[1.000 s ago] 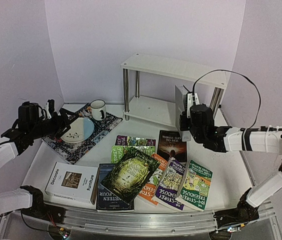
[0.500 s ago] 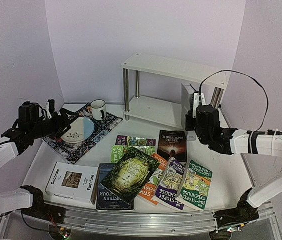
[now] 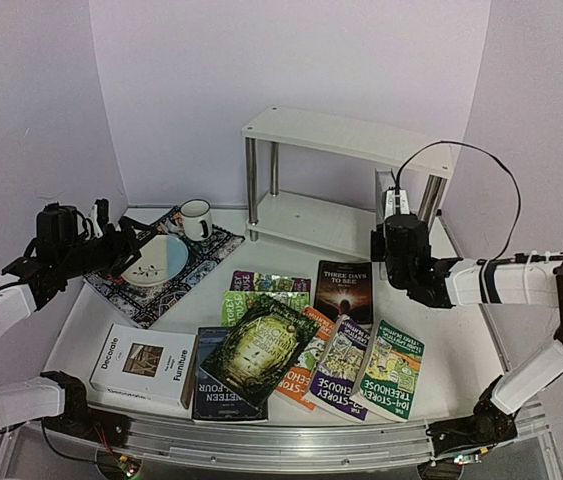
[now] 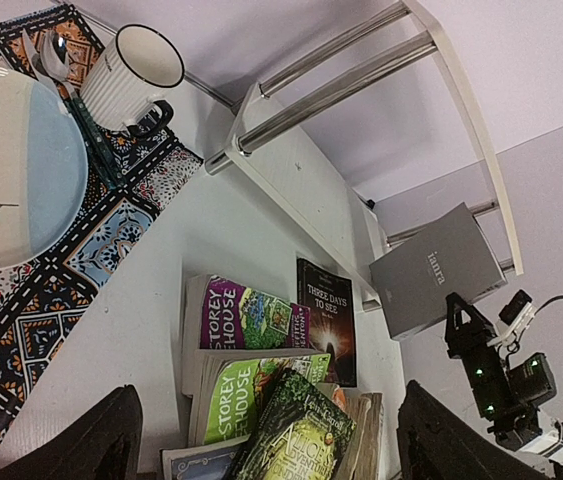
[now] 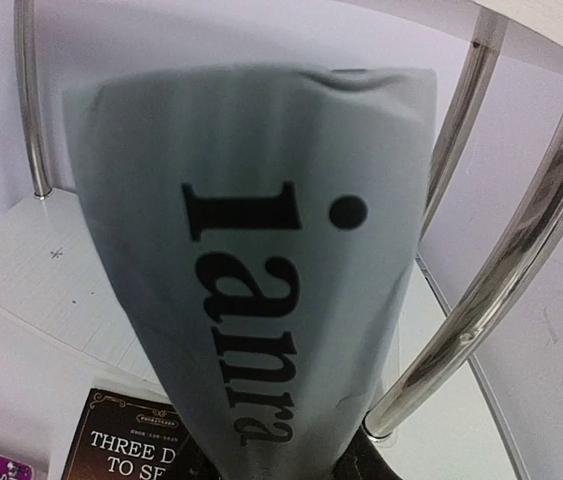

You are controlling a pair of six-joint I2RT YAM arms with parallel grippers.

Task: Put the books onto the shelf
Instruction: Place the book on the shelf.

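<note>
My right gripper (image 3: pixel 393 222) is shut on a grey book (image 3: pixel 383 193) that stands upright on edge at the right end of the shelf (image 3: pixel 346 135), over its lower board (image 3: pixel 301 215), beside the right metal legs. That grey book (image 5: pixel 251 270) fills the right wrist view and hides the gripper's fingers. Other books lie flat on the table: a black one (image 3: pixel 343 290), a dark-green one (image 3: pixel 259 350), a white one (image 3: pixel 144 365), and purple, green and orange paperbacks. My left gripper (image 3: pixel 126 248) hangs open over the placemat, holding nothing.
A patterned placemat (image 3: pixel 176 275) at the left carries a blue-white plate (image 3: pixel 156 260) and a white mug (image 3: pixel 196 218). A shiny shelf leg (image 5: pixel 481 300) stands just right of the held book. Purple walls close in behind and at both sides.
The right arm has carried the grey book to the right and farther back, towards the right end of the shelf's lower tier. The left arm has not moved.
</note>
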